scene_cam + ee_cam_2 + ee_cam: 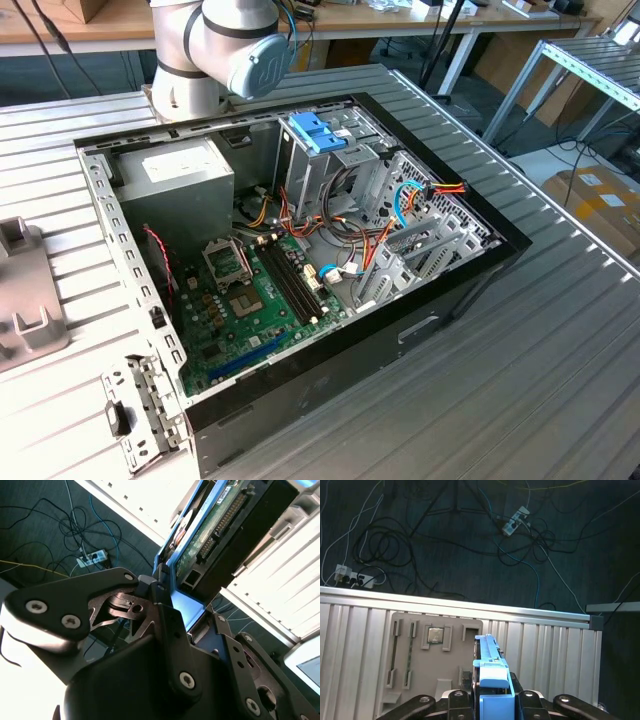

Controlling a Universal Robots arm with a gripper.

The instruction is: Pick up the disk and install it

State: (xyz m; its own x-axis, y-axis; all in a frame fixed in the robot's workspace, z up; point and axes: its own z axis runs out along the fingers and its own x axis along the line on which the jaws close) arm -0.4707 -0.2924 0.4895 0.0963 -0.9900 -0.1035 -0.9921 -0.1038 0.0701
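Light-blue plastic frames the disk [225, 525] that your fingers [165, 625] are pinching. In the second wrist view a dark finger presses on each side of the blue side-rail bracket [186, 605]. The drive's green circuit board and its row of connector pins face the camera.

In the first wrist view you see the bracket edge-on between the fingers, and the disk is held off the slatted aluminium surface [555, 650]. Beyond it on that surface lies a grey parts tray [402, 630] carrying a square processor chip [434, 635]. Past the surface's far edge is a dark floor with loose cables [385, 545] and a power strip [515, 520].

In the exterior view the open computer case [400, 340] lies on the surface. Its green motherboard [250, 310] sits toward the near side. The grey power supply [180, 170] fills the far corner on the exterior view's left. A blue plastic piece with two paddle-shaped tabs [315, 132] rests on top of the drive cage at the far side. Your arm's base [215, 50] stands just behind the case.
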